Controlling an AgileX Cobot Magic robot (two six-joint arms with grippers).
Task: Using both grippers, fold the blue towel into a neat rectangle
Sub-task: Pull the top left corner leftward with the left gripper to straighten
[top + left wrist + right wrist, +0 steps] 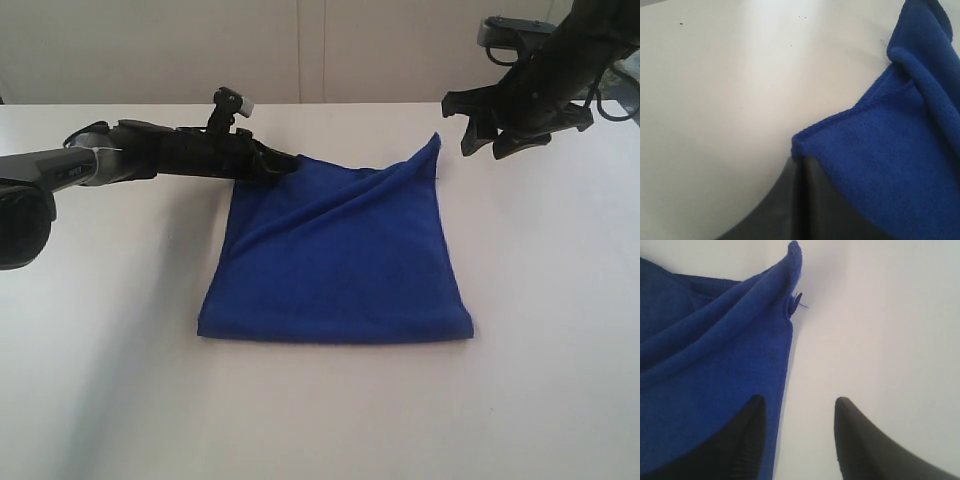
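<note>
The blue towel [335, 255] lies folded over on the white table [100, 380], its far right corner peaked up. My left gripper [290, 160] reaches in low from the left and is shut on the towel's far left corner; in the left wrist view the pressed-together fingers [810, 200] pinch the blue towel [890, 165] at its corner. My right gripper [485, 135] hangs open above the table, just right of the peaked corner, holding nothing. In the right wrist view its two fingers [745, 440] stand apart over the towel [705, 365] edge.
A pale wall [300, 50] runs behind the table's far edge. Bare white tabletop lies on all sides of the towel. A thread end [799, 301] sticks out at the towel's raised corner.
</note>
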